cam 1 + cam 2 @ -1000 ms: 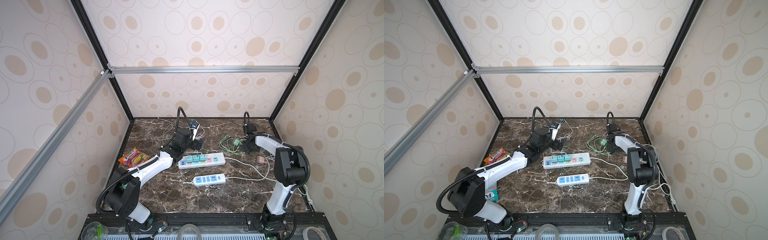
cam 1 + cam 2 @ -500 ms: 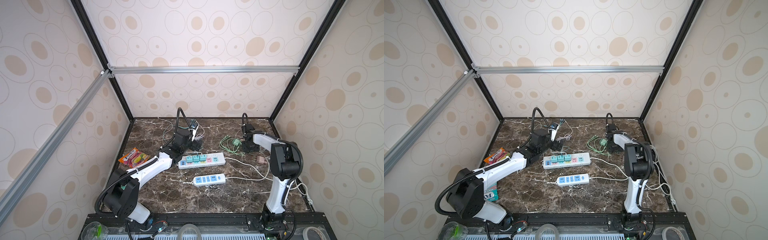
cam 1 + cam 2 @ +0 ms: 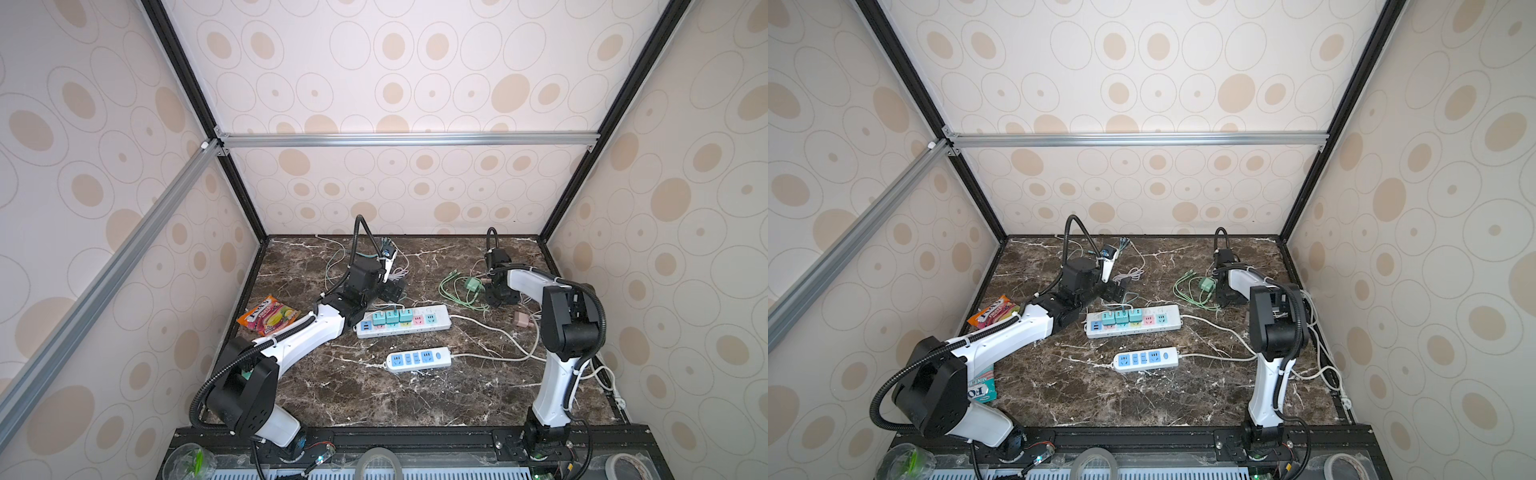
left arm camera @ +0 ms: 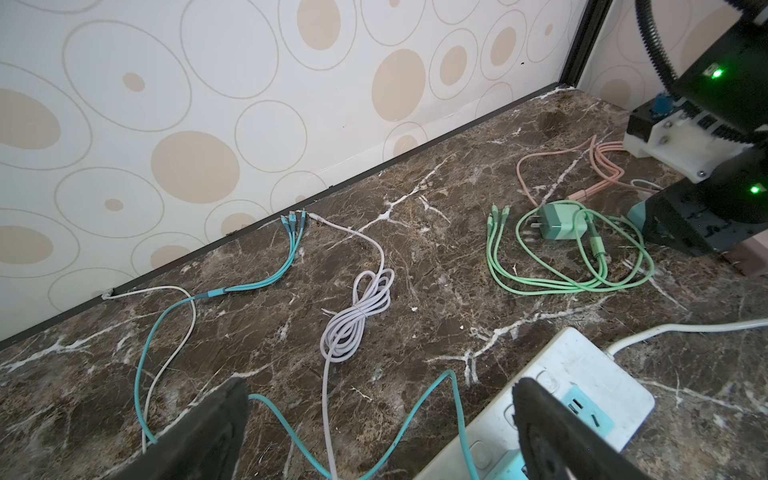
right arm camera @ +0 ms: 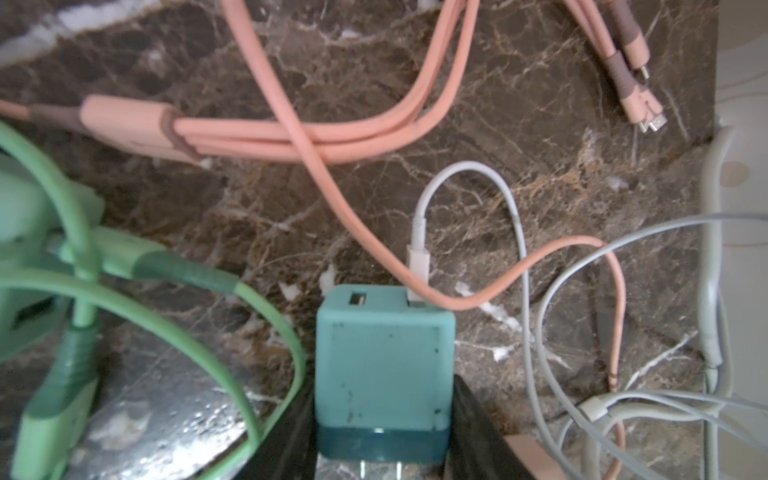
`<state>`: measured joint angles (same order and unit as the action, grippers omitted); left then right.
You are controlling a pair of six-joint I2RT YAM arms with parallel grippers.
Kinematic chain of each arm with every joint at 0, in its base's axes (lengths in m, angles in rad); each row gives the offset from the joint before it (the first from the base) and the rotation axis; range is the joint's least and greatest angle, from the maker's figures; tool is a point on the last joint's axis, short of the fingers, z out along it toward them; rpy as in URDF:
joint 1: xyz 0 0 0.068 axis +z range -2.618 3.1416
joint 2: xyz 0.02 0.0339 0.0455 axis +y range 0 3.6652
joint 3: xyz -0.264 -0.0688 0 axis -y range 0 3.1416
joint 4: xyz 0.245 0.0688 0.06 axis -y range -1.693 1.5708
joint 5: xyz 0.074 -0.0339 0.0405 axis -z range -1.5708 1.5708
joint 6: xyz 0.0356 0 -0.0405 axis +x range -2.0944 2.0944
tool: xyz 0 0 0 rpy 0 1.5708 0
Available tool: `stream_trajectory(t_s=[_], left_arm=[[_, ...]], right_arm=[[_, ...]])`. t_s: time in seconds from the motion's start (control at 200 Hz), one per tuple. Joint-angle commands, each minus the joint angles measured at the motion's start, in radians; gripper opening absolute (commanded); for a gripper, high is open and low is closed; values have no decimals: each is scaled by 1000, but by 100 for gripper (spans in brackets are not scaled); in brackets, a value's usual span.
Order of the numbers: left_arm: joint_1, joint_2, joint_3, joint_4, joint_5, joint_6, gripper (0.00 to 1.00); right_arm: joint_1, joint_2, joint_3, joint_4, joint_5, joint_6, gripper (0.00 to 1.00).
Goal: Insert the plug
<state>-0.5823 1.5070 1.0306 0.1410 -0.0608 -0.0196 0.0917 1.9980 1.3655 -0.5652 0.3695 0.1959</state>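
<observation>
A dark veined marble tabletop (image 3: 374,395) sits inside walls papered with beige ovals. At the left lies a snack packet (image 3: 269,320). The left gripper (image 4: 380,390) hangs with its jaws wide apart by the long power strip (image 3: 403,322), with a smaller strip (image 3: 419,359) in front. At the right rear, a green cable (image 4: 561,266) and a pink cable (image 5: 291,137) crowd the teal plug (image 5: 382,357), which is clamped in the right gripper (image 5: 382,415).

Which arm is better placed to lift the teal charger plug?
Right. The right hand clamps the teal cube-shaped charger plug; the open left hand hovers empty by the white power strip.
</observation>
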Motion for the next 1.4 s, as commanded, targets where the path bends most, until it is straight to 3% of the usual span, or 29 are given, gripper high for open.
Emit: stream_trajectory(t_s=[0.0, 0.235, 0.52, 0.725, 1.04, 1.391], left_arm=[[6, -10, 8, -6, 1, -9, 98], [6, -4, 43, -47, 56, -45, 98], [6, 73, 181, -138, 269, -172, 98], [4, 121, 256, -191, 428, -240, 97], [3, 170, 334, -314, 658, -228, 94], [3, 217, 327, -321, 744, -272, 83]], right_arm=[[-9, -21, -34, 10, -9, -3, 42], [-7, -258, -172, 99, -92, -84, 39], [5, -567, -407, 334, -427, -214, 38], [60, -681, -533, 526, -563, -315, 38], [264, -723, -647, 723, -541, -658, 39], [367, -699, -690, 885, -537, -810, 40]])
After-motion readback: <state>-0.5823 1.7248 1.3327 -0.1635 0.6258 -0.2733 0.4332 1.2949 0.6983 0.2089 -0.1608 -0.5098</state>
